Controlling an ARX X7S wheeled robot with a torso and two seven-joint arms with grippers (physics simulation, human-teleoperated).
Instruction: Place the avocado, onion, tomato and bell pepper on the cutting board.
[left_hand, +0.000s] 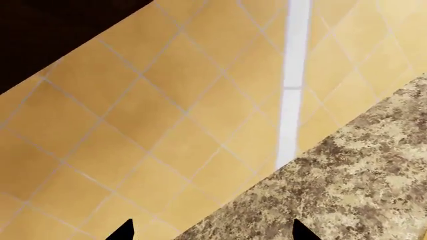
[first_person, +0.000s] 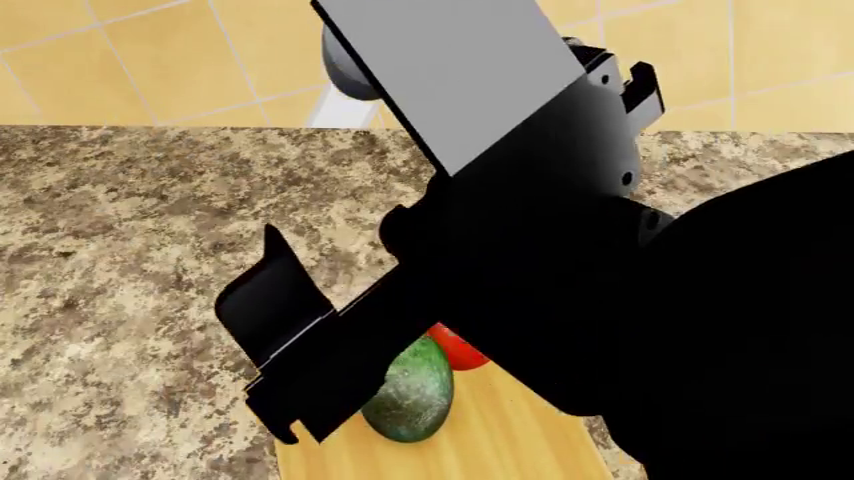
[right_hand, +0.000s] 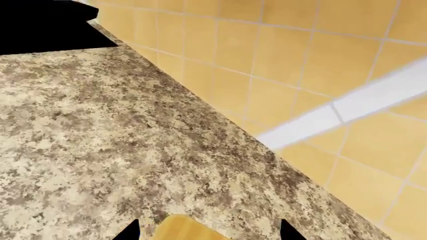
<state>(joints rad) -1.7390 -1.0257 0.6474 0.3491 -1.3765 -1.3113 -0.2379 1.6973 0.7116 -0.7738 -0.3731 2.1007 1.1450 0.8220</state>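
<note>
Granite counter (first_person: 120, 230); avocado (first_person: 411, 398), tomato (first_person: 458, 347) on cutting board (first_person: 494, 440), beneath gripper (first_person: 287, 345).

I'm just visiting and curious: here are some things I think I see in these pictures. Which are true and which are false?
1. The avocado lies on the cutting board. True.
2. The tomato sits on the bare granite counter, far from the avocado. False: it is on the board right beside the avocado, mostly hidden behind the black arm.
3. The wall behind the counter is yellow tile. True.
4. An onion is clearly visible on the board. False: no onion shows in any view; the arm covers much of the board.
5. The right wrist view shows a corner of the cutting board on the counter. True.
</note>
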